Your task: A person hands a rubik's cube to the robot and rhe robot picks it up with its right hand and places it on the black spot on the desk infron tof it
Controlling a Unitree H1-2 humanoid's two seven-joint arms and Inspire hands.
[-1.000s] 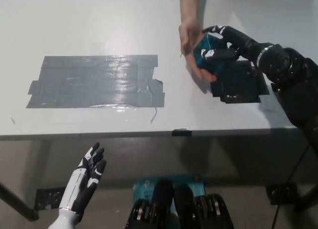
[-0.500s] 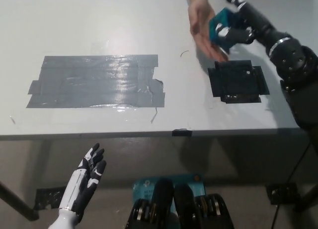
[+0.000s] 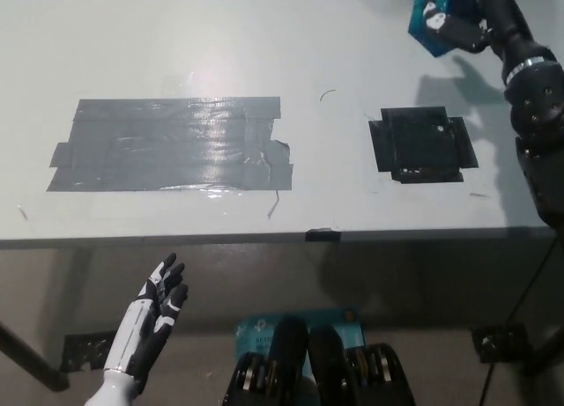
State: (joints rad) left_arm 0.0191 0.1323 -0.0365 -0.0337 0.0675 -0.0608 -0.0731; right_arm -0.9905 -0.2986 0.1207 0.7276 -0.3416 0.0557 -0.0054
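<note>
Head view: at the upper right of the frame the black right hand (image 3: 471, 23) is clamped on the blue rubik's cube (image 3: 438, 18), holding it above the white table (image 3: 176, 45), well up and slightly right of the black spot (image 3: 421, 145) taped at right of centre. A wide patch of grey tape (image 3: 172, 144) covers the table's left-centre. The white left hand (image 3: 159, 305) rests at the lower left, below the table edge, fingers apart and holding nothing.

Overhead light is glaring off the grey tape (image 3: 172, 144) – the desk (image 3: 176, 36) is looking bright, everything below the desk edge dim and slightly soft.
</note>
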